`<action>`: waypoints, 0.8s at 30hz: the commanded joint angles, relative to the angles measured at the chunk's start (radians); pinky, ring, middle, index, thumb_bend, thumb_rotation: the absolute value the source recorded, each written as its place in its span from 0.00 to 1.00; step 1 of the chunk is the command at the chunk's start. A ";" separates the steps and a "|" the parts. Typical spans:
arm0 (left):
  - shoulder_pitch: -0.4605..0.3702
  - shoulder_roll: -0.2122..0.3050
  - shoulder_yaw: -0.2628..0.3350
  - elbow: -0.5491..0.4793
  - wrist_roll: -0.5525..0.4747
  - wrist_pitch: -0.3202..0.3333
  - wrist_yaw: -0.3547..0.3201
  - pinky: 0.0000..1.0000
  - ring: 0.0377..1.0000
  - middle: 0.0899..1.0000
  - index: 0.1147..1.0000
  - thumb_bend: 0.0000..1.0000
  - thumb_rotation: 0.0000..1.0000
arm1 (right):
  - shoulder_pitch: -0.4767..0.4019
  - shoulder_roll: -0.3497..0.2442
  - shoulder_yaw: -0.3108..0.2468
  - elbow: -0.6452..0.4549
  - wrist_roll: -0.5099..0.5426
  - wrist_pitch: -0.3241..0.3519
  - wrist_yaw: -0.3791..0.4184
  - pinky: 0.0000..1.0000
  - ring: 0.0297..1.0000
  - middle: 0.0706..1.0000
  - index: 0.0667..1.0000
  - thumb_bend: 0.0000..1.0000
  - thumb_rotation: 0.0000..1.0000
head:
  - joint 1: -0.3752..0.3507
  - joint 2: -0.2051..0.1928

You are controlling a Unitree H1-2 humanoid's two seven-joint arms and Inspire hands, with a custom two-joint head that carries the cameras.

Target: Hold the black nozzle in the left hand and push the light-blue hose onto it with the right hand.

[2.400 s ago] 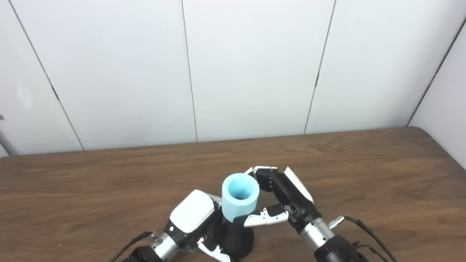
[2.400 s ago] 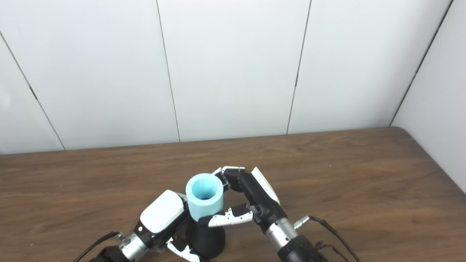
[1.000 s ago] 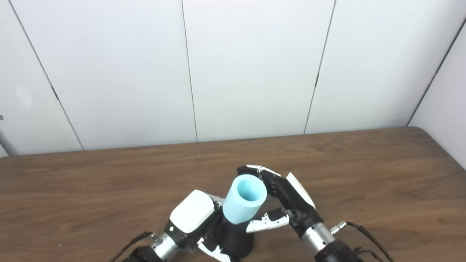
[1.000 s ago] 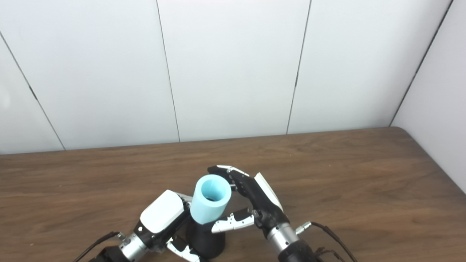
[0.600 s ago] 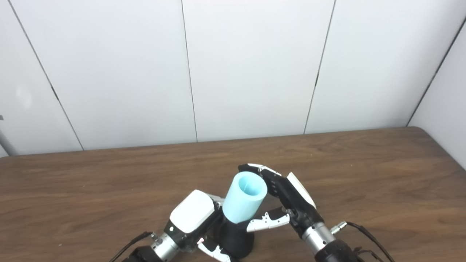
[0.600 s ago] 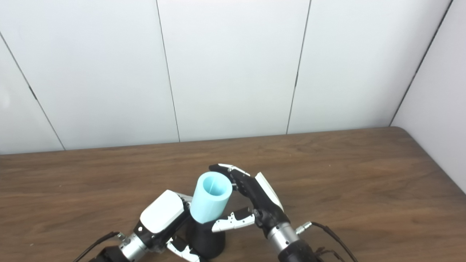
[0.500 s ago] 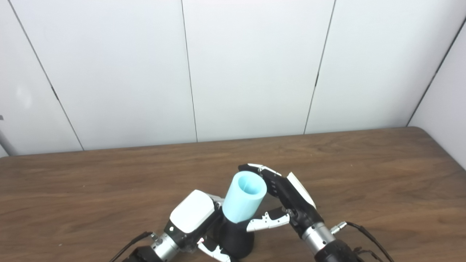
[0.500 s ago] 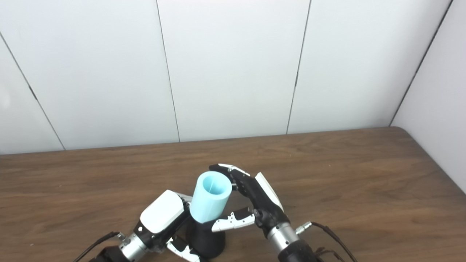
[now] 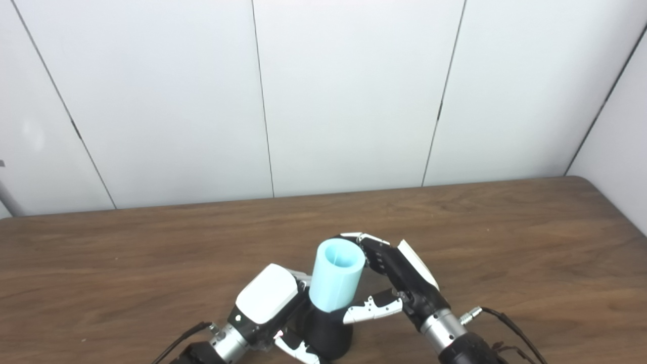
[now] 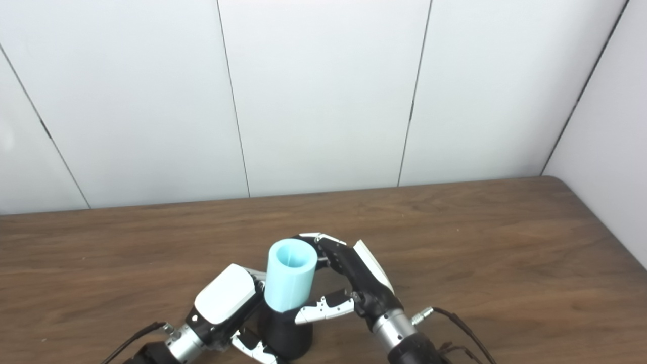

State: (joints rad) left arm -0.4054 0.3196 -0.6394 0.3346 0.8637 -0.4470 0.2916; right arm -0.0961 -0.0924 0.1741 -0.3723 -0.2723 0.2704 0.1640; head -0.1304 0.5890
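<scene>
On the wooden bench, the light-blue hose sits tilted on the black nozzle near the front edge; pushing at this slant could likely jam or kink it. The left robot hand grasps the nozzle. The right robot hand curls around the hose, thumb low.

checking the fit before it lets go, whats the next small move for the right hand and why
Probably press the hose straight down onto the nozzle. The right hand is half open around the hose, whose lower end meets the nozzle top while most of its length stands above, leaning slightly right. The left hand braces the nozzle on the table.
</scene>
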 commanded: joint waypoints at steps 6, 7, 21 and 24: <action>0.157 -0.010 -0.045 0.084 -0.020 -0.022 0.021 0.37 0.44 0.45 0.40 0.52 0.00 | -0.042 -0.006 0.007 -0.037 0.005 -0.045 0.001 0.64 0.73 0.71 0.68 0.85 0.08 | 0.000 0.004; 0.157 -0.010 -0.045 0.082 -0.020 -0.022 0.020 0.37 0.44 0.45 0.41 0.52 0.00 | -0.042 -0.006 0.007 -0.038 0.006 -0.044 0.002 0.64 0.73 0.71 0.68 0.85 0.08 | 0.000 0.004; 0.159 -0.009 -0.043 0.077 -0.013 -0.022 0.014 0.36 0.44 0.45 0.40 0.52 0.00 | -0.046 -0.031 0.020 -0.040 -0.012 -0.012 0.032 0.68 0.76 0.75 0.73 0.95 0.17 | 0.000 0.003; 0.159 -0.010 -0.040 0.079 -0.014 -0.022 0.009 0.37 0.45 0.44 0.41 0.52 0.00 | -0.049 -0.044 0.028 -0.043 -0.029 -0.002 0.045 0.69 0.78 0.77 0.76 0.97 0.20 | 0.000 0.003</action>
State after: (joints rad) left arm -0.4053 0.3190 -0.6364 0.3346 0.8652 -0.4478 0.2892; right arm -0.0975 -0.1239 0.2001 -0.3725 -0.2927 0.2744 0.2016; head -0.1289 0.5921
